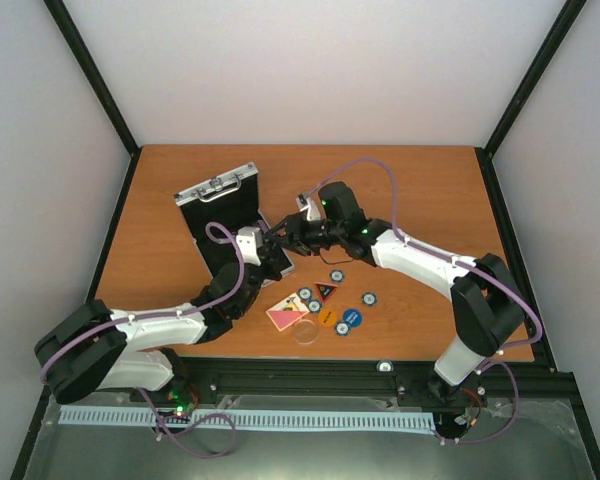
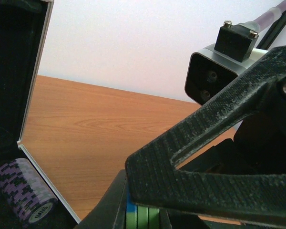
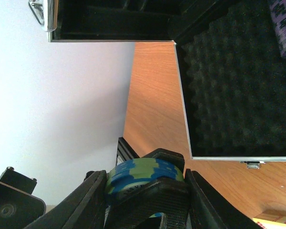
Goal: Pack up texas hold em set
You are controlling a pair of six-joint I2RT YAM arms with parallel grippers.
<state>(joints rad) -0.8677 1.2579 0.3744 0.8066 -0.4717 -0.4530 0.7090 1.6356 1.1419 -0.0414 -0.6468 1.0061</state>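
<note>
From above, we see the left jaws and right jaws meeting over the open silver aluminium case (image 1: 230, 215). A pink card deck (image 1: 284, 317) lies on the wooden bench (image 1: 420, 200), nearer than them.

On the left wrist, a blue-green chip stack (image 2: 139, 215) sits at the left jaws; we cannot tell their grip.

On the right wrist, the right jaws clamp that stack, with the case beyond.

At the centre of the overhead view the left arm (image 1: 170, 320) is covering the near end of the case (image 1: 205, 212), and the loose chips (image 1: 368, 298) are showing too small to read. A black finger (image 2: 205, 143) is hiding most of the green-blue chip stack (image 2: 142, 215) at the left wrist view's bottom edge.
</note>
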